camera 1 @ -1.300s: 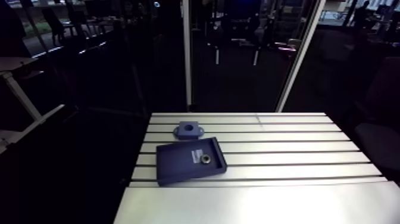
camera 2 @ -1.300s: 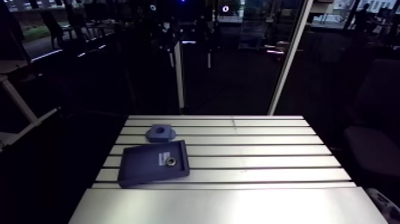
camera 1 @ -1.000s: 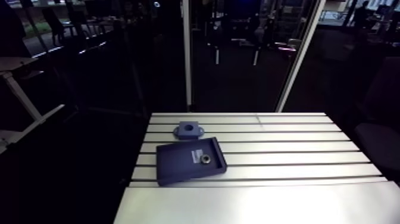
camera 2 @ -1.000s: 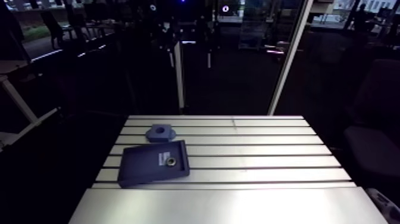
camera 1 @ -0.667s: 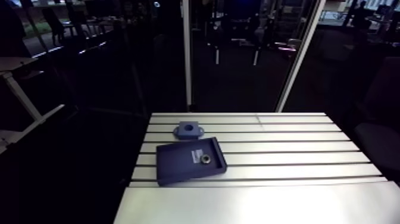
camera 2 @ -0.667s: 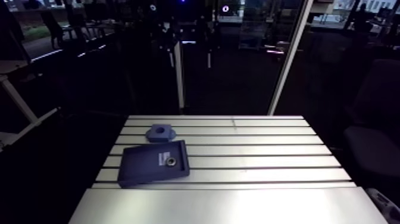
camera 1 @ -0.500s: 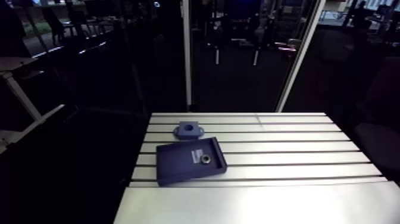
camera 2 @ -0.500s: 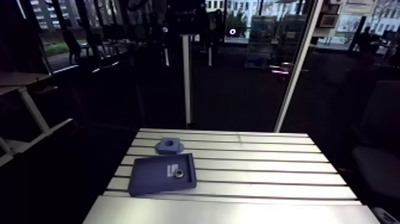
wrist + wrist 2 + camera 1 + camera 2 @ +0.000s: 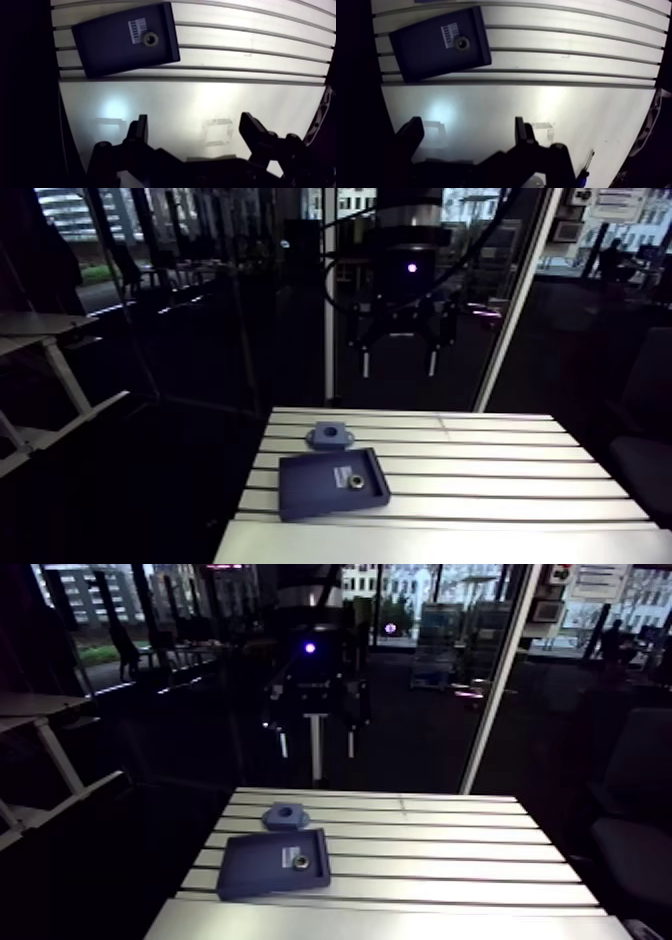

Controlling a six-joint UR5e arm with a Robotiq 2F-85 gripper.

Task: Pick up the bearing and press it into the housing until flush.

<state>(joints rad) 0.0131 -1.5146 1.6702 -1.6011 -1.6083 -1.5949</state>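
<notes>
The bearing (image 9: 150, 38) lies in the tray (image 9: 112, 50), toward its 3 o'clock end. The housing (image 9: 328, 434) sits just beyond the tray at 12 o'clock on the slotted surface (image 9: 500, 470). My fingers (image 9: 366, 364) hang spread wide and empty, well above both.

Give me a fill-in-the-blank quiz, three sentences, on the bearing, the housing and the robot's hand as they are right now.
1. The bearing lies on a dark blue ____.
2. The housing stands directly on the slotted aluminium ____.
3. The hand has its fingers ____, with nothing between them.
Missing words: tray; table; open.
</notes>
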